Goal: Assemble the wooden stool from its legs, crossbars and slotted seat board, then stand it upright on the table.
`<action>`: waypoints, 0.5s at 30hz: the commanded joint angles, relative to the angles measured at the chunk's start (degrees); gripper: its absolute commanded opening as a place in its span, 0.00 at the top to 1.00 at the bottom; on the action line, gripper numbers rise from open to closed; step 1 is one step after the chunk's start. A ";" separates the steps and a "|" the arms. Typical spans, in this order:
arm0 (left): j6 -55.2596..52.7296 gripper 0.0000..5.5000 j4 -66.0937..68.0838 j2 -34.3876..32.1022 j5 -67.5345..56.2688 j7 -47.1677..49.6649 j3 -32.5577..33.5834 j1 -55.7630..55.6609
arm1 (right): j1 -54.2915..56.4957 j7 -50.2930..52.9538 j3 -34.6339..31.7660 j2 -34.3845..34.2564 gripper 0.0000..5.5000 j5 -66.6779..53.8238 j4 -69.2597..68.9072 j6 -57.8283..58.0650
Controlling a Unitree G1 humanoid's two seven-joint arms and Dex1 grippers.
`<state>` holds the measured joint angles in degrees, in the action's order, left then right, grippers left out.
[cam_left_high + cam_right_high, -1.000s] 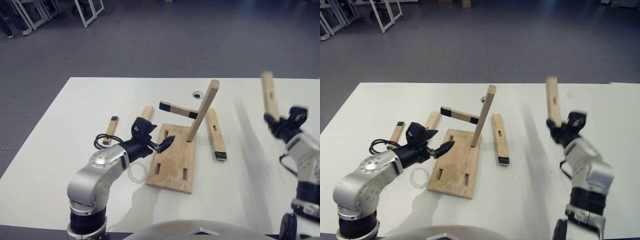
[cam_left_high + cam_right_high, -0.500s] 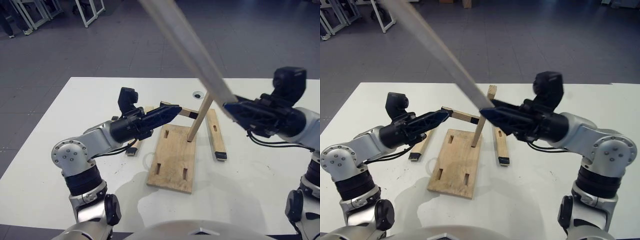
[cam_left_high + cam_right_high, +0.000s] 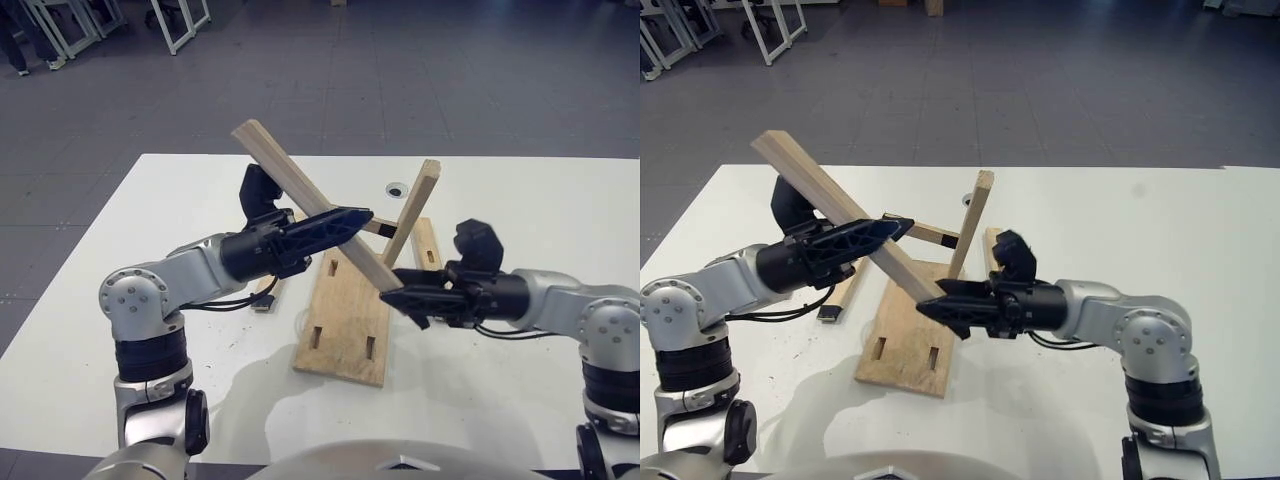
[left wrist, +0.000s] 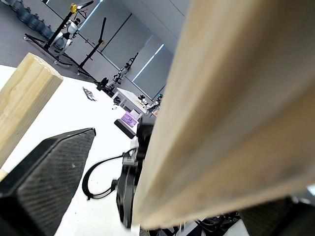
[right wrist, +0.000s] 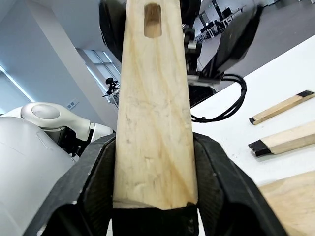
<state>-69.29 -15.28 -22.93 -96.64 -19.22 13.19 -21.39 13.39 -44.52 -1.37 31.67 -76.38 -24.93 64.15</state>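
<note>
The lower end of the leg (image 3: 287, 174) is buried in my right claw (image 3: 395, 296). It crosses my left claw (image 3: 360, 214), which hides one end of the crossbar (image 3: 932, 234). My right arm covers part of the loose leg (image 3: 428, 250) lying on the surface (image 3: 150, 200). In the left wrist view the leg is blurred and runs off the edges.

The right end effector (image 3: 397, 296) swung its leg (image 3: 285, 175) down over the seat board (image 3: 345, 338).

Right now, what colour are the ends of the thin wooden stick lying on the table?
Black, on the thin wooden stick, clearest in the right wrist view.
</note>
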 commanded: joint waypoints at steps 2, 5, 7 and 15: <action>0.29 0.34 -0.96 -4.94 -3.05 -1.60 -1.54 1.73 | 0.44 -1.47 0.57 1.09 0.63 2.52 0.69 -1.09; 0.45 0.44 -1.26 -7.24 -3.25 -2.78 -2.15 2.36 | 0.81 -1.65 0.33 1.09 0.63 2.69 1.12 -1.07; 0.67 0.50 -1.27 -8.34 -3.03 -3.35 -2.83 2.64 | 0.63 -1.84 0.27 1.32 0.63 2.85 0.96 -1.02; 2.32 0.60 -2.60 -10.83 -2.78 -4.77 -4.58 5.03 | 2.40 -3.64 -0.08 2.41 0.63 5.20 2.72 -1.71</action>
<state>-66.00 -16.76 -32.04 -99.65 -22.48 9.24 -17.92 13.98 -47.42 -0.86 32.44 -73.08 -22.94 63.59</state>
